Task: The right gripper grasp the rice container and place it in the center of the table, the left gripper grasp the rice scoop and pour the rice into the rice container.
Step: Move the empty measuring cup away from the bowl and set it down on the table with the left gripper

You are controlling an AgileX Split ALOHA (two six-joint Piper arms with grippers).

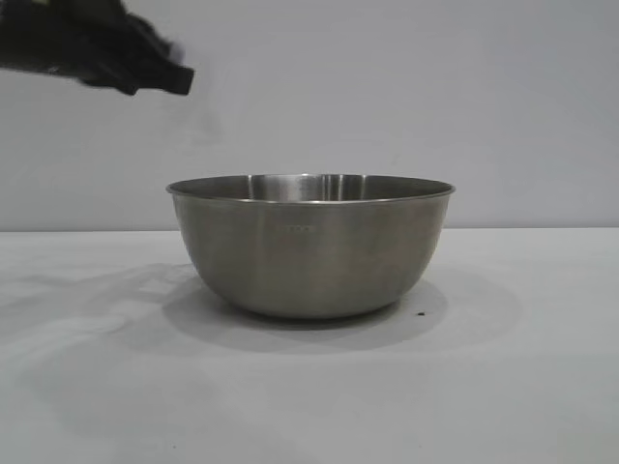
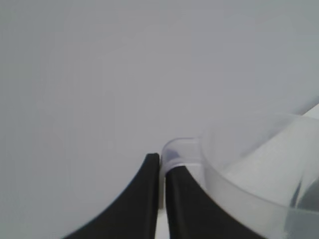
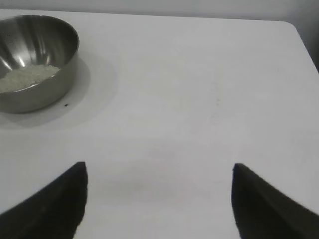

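Pinching the rice scoop [image 2: 259,184] handle between left gripper [image 2: 162,164] fingers, right gripper [image 3: 159,172] fingers spread, well apart from rice container [image 3: 35,94]

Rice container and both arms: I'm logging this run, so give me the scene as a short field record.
rice container: steel bowl upright on the table, near its middle
rice: pale heap lying inside the bowl
rice scoop: clear cup, handle pinched by the left gripper, raised above the table left of the bowl; no rice visible in it
right gripper: open, holding nothing, away from the bowl
stage: rice already in the bowl
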